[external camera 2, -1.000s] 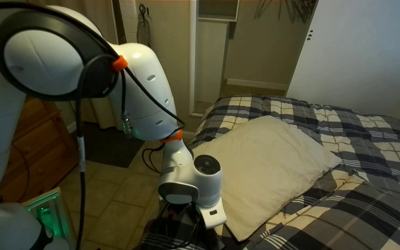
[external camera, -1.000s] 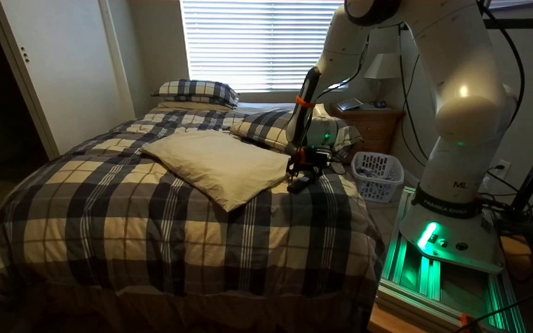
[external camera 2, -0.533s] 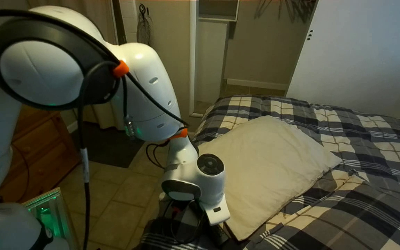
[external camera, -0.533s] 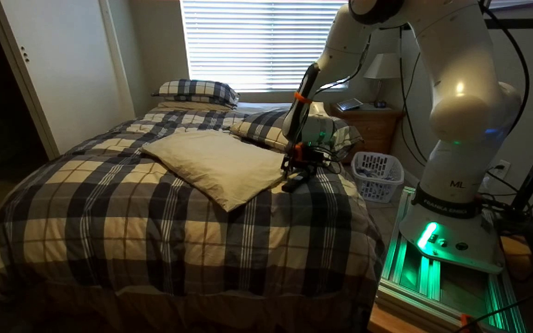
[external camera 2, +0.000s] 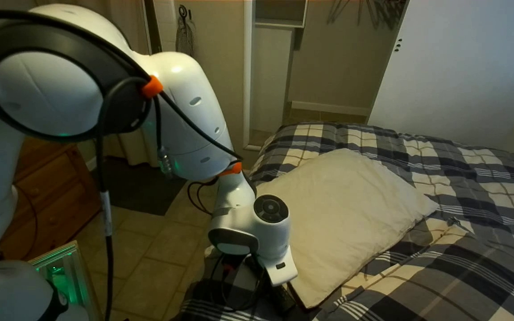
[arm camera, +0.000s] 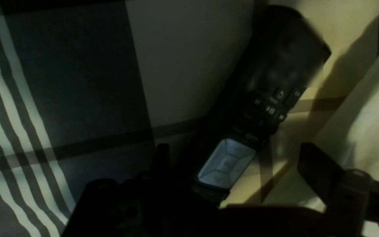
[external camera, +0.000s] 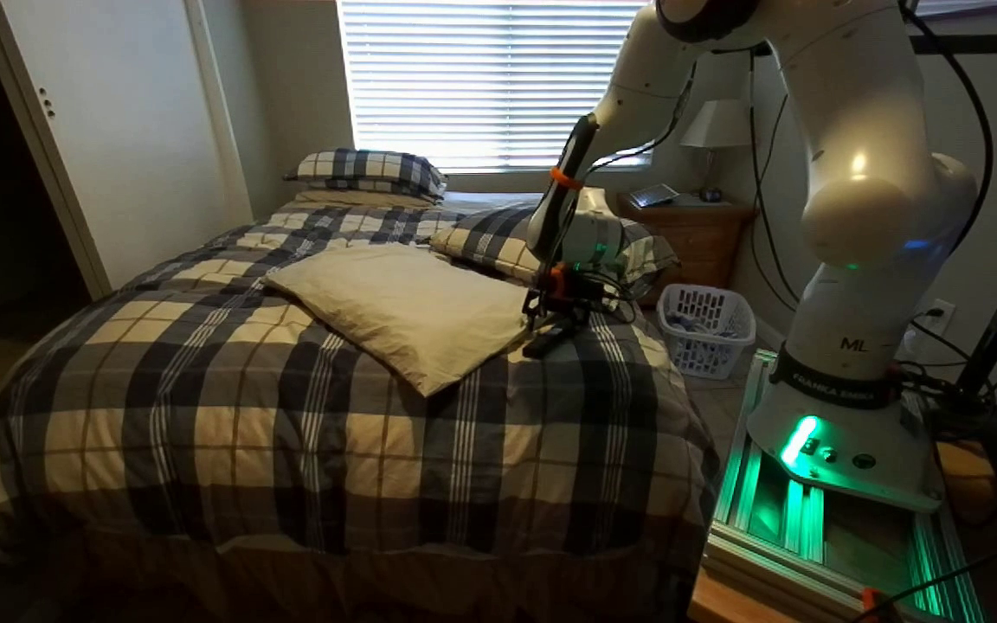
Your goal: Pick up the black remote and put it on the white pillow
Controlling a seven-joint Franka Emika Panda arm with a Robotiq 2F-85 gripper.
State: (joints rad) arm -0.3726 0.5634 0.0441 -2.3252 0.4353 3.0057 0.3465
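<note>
In an exterior view we see, at the left, a pale door point(external camera: 126, 112) standing beyond the plaid cover point(external camera: 377, 450). On the far part of that cover sits a small stack of plaid pillows point(external camera: 369, 167), with bright window blinds point(external camera: 490, 86) behind it and to the right. Nearer to us, around the middle of the cover, the white pillow point(external camera: 403, 303) lies flat and slightly wrinkled, one corner pointing toward the near side. Beyond its right side we make out another plaid pillow point(external camera: 498, 238), partly hidden by the robot arm point(external camera: 862, 216).

Just right of the white pillow we find the black remote point(external camera: 543, 345), lying aslant on the plaid cover; along the stretch the wrist view shows us, a narrow strip of cover separates the two. Over the remote's far right end stands the gripper point(arm camera: 235, 151), its fingers point(arm camera: 317, 172) parted widely, one to each side of the remote in the wrist view. We can see a gap between the remote and the finger on the pillow's side; whether the opposite finger touches the remote we cannot tell, as that part is too dark.

Farther right stands a white basket point(external camera: 706, 359), with a lamp point(external camera: 717, 124) well behind it, and at the right we have the base of the arm with its green light point(external camera: 800, 439) lit.
</note>
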